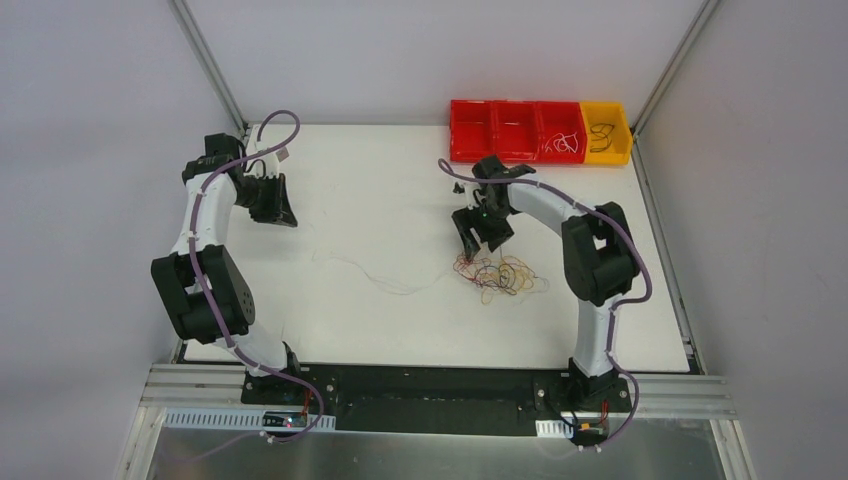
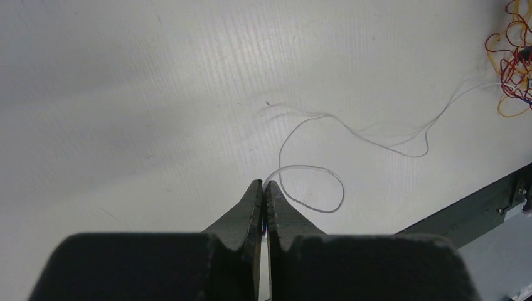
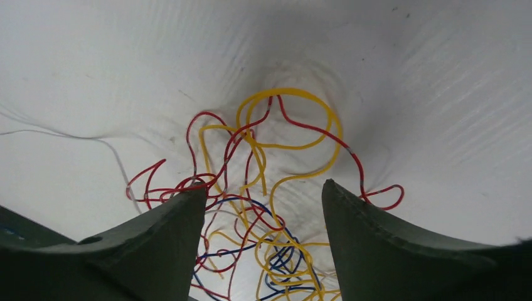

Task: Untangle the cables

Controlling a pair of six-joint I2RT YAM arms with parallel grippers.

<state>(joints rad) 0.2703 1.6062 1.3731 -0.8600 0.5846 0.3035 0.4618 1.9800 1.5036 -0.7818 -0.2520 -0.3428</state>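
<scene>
Matte white ribbed table (image 1: 380, 190); glossy red and yellow plastic compartment bins (image 1: 532, 130) far right. Right gripper (image 3: 262, 200) spread above tangled red, yellow and blue hair-thin cables (image 3: 251, 150), right of centre. Left gripper (image 2: 263, 187) pressed together, pinching curly white cable (image 2: 307, 166).
</scene>
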